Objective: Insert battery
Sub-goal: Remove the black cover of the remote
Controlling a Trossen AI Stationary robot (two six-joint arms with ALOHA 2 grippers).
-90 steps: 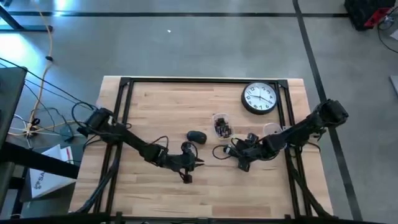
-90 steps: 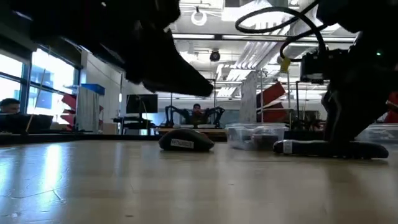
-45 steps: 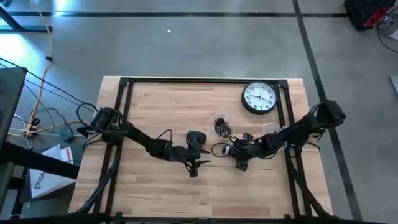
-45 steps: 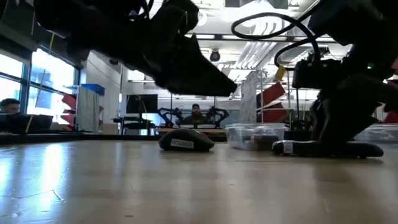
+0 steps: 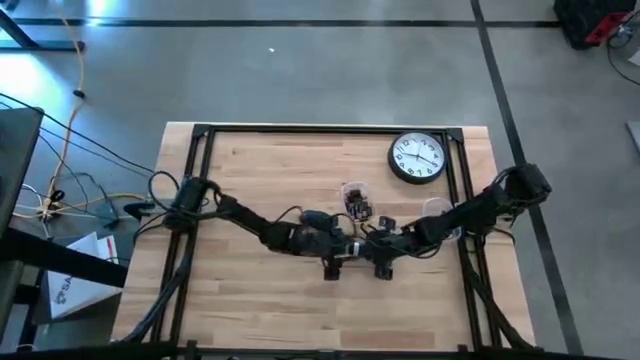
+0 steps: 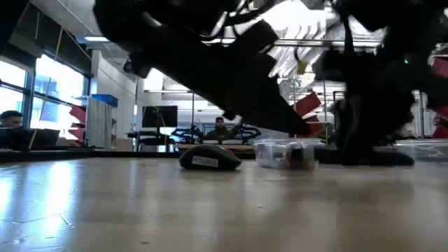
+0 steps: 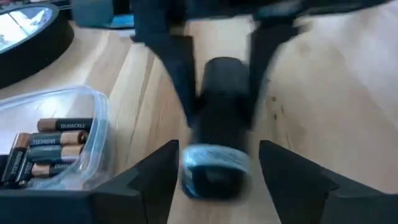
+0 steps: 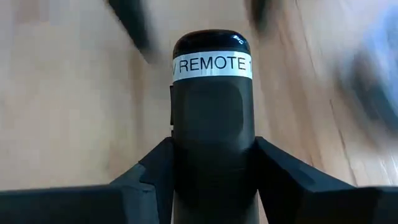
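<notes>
Right tool point(image 8: 211, 180) grips remote point(image 8: 211, 118) over wooden table point(image 5: 250, 170).

Black remote point(image 8: 211, 124) clamped flat; batteries point(image 7: 53, 146) in tub.

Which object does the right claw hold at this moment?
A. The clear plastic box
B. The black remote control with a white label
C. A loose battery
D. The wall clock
B: in the right wrist view the right claw grips the black remote on both sides, and its white label reads "REMOTE".
</notes>
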